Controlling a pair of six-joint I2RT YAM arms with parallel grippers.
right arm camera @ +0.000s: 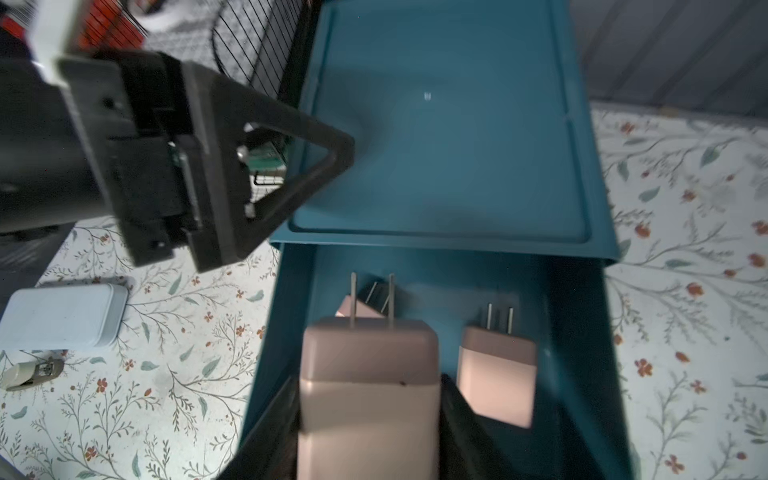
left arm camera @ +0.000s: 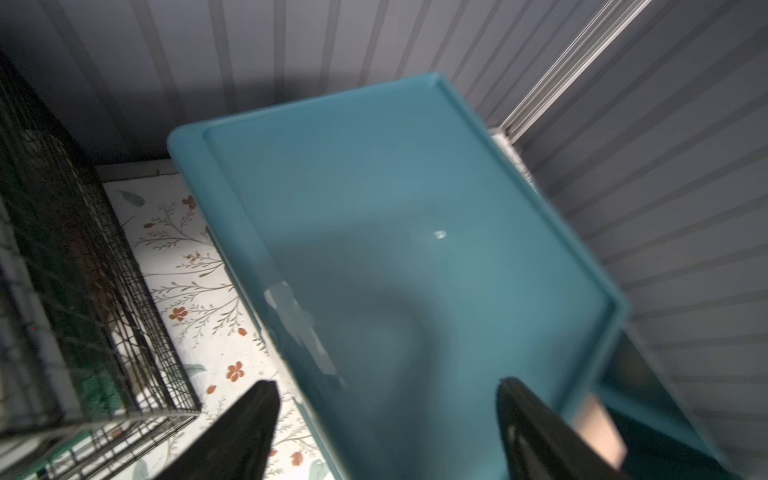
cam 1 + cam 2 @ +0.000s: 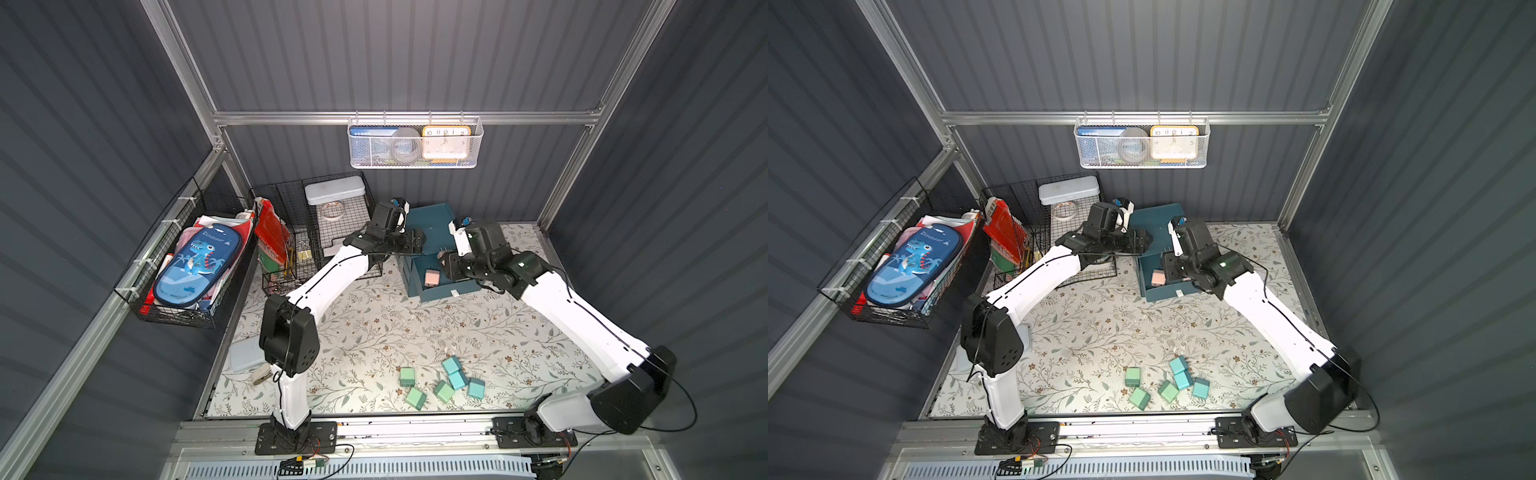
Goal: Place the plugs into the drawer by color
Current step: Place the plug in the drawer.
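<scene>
1. Black wire basket (image 2: pixel 83 291): stands on the floral surface (image 3: pixel 374 324), just beside the left end effector on its outer side.

2. Left end effector (image 2: pixel 386 382): fingers apart, nothing between them. It sits at the left front corner of the teal drawer cabinet (image 3: pixel 430 220). One finger is over the surface and the other is over the cabinet top. Contact with the cabinet cannot be determined.

3. Open drawer (image 3: pixel 419 291): the top drawer, extended from the cabinet toward the arm bases. It lies directly below the right end effector.

4. Right end effector (image 1: pixel 368 380): closed on the held pink plug (image 1: pixel 368 415). The prongs point away from the wrist, toward the cabinet. The plug is over the drawer interior, and contact with the drawer floor cannot be determined.

5. Two more pink plugs lie inside the drawer. One (image 1: pixel 496 374) is just beside the right end effector. The other (image 1: pixel 359 309) is beyond the held plug's prongs and partly hidden.

6. Loose plugs: well apart from both end effectors, on the surface toward the arm bases. Three mint green plugs (image 3: pixel 407 376) form the left part of the cluster, and three teal-blue plugs (image 3: pixel 458 379) form the right part.
</scene>
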